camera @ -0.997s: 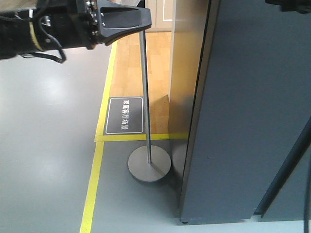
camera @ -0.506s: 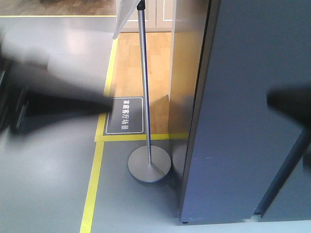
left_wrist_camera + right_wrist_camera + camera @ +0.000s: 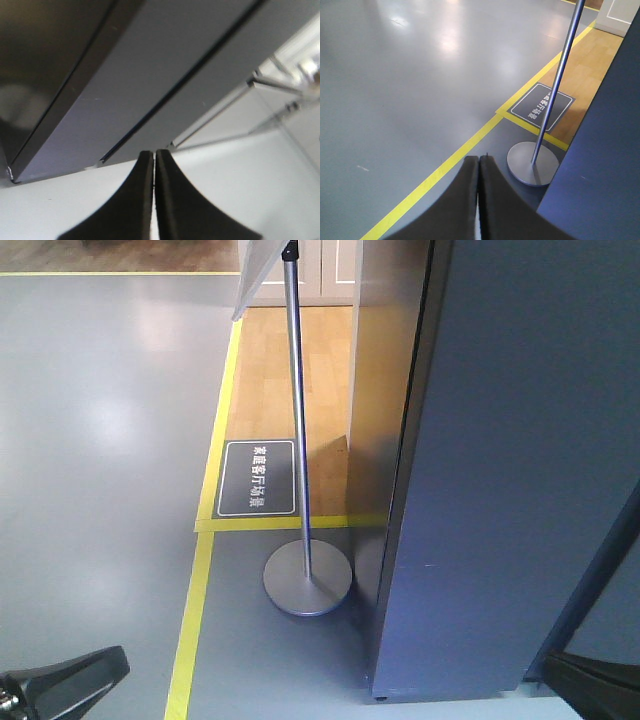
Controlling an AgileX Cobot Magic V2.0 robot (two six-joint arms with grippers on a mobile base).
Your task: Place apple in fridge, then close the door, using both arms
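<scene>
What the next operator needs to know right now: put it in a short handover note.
Left tool: shut, nothing held, over the open floor left of the yellow line.
Right tool: shut, nothing held, in front of the fridge's grey panels.
Apple: not in any view; I cannot confirm it is inside.
Fridge: only grey outer faces show in the front view, and the door looks closed.
Left to do: check the door is fully shut and the apple is inside.
</scene>
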